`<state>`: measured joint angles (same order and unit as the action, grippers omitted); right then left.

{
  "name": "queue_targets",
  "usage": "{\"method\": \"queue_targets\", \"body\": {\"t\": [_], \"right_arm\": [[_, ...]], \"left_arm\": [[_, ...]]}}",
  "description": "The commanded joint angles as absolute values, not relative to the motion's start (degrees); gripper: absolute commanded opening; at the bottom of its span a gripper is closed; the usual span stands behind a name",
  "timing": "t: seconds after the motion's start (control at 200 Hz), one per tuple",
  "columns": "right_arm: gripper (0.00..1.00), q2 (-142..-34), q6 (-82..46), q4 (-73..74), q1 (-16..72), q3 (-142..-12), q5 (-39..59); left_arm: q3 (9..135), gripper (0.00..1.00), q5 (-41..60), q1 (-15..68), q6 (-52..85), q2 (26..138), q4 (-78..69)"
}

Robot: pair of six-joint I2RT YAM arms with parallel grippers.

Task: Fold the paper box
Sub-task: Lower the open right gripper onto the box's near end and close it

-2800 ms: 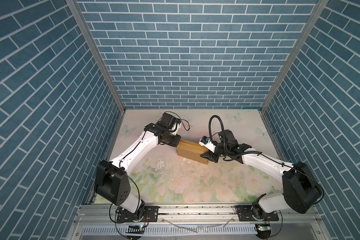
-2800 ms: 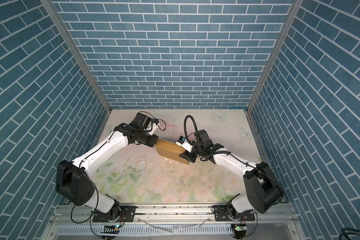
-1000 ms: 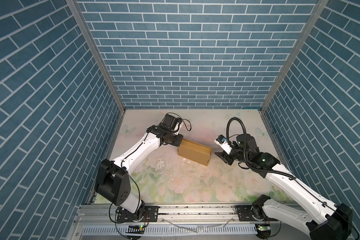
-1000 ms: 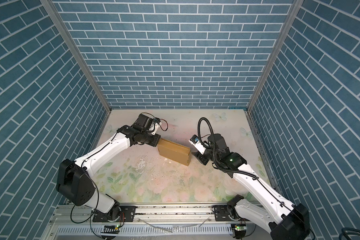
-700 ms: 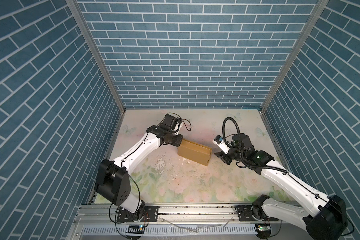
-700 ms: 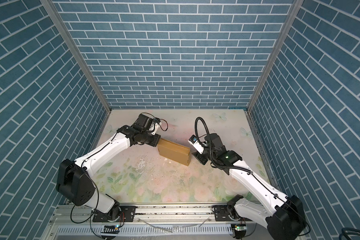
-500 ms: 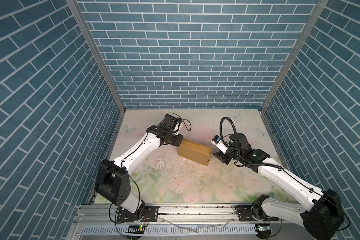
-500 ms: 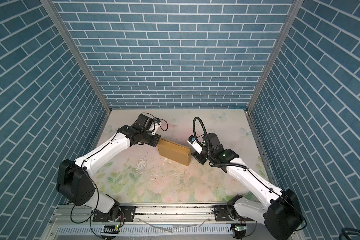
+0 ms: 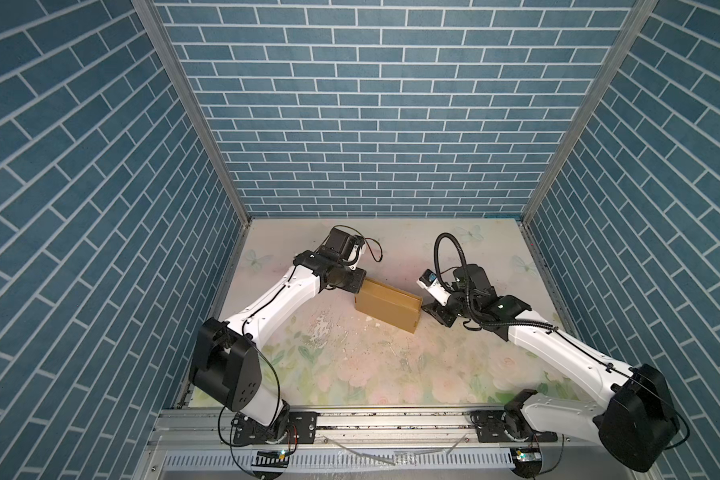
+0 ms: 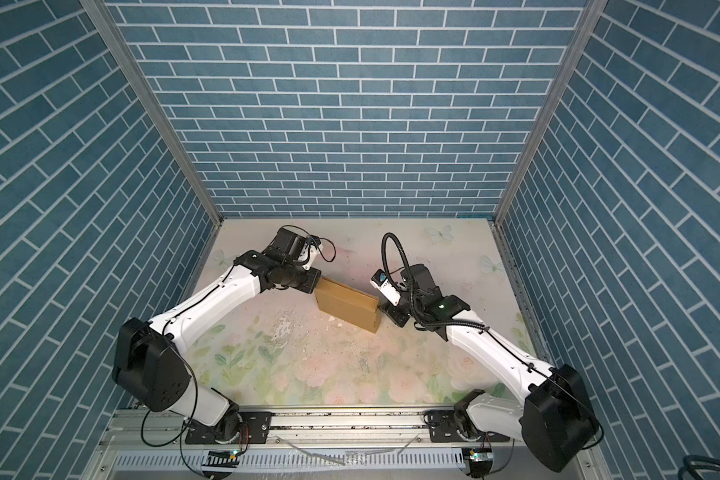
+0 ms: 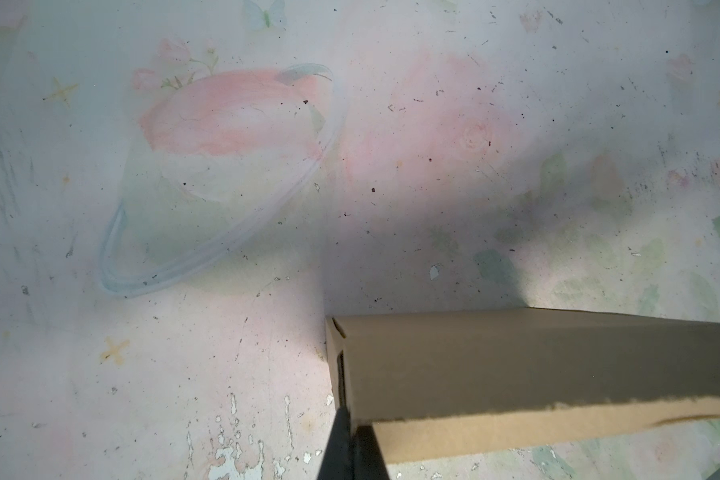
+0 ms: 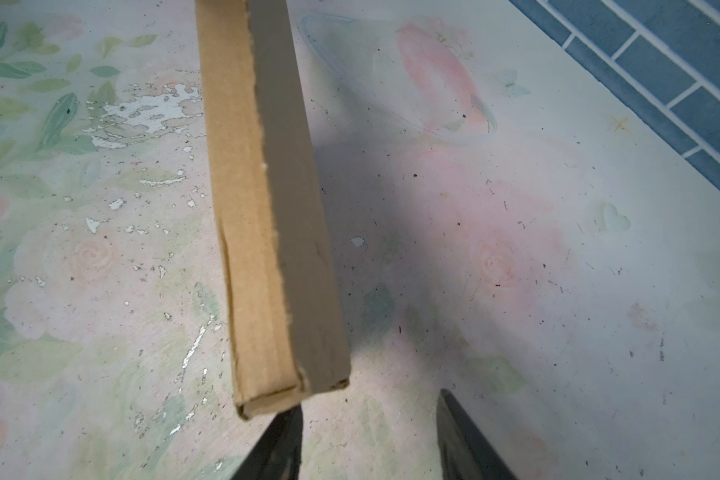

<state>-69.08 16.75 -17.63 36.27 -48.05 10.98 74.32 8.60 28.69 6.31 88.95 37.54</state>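
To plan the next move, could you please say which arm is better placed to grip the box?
Probably the right: the right gripper stands open just off one end of the box, facing it. The left gripper is shut at the opposite end and would have to reopen first.

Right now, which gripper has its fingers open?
The right gripper: fingers apart beside one end of the brown cardboard box; the left gripper is shut on the other end.
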Motion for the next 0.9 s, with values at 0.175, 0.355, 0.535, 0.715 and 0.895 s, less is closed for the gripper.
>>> {"method": "queue_targets", "body": {"t": [0.175, 0.355, 0.535, 0.715, 0.895], "right_arm": [[0.52, -68.12, 15.87, -16.94, 36.40, -51.04, 12.75], [0.52, -66.61, 16.38, -20.95, 36.35, -50.65, 11.00], [0.52, -62.71, 18.47, -23.24, 36.85, -49.42, 10.38], [0.55, -62.33, 21.19, -23.84, 38.35, -49.65, 9.43], [0.58, -66.57, 25.40, -24.70, 40.66, -53.11, 5.61]], "left_arm": [[73.70, 0.04, 9.09, 29.18, 6.97, 89.46, 38.82], [73.18, 0.04, 8.69, 29.18, 7.35, 89.55, 38.26], [72.51, 0.04, 8.14, 29.18, 7.49, 89.65, 37.59], [72.37, 0.04, 7.71, 29.18, 7.47, 90.00, 37.39], [72.19, 0.04, 7.65, 29.18, 7.53, 89.76, 37.28]]}}
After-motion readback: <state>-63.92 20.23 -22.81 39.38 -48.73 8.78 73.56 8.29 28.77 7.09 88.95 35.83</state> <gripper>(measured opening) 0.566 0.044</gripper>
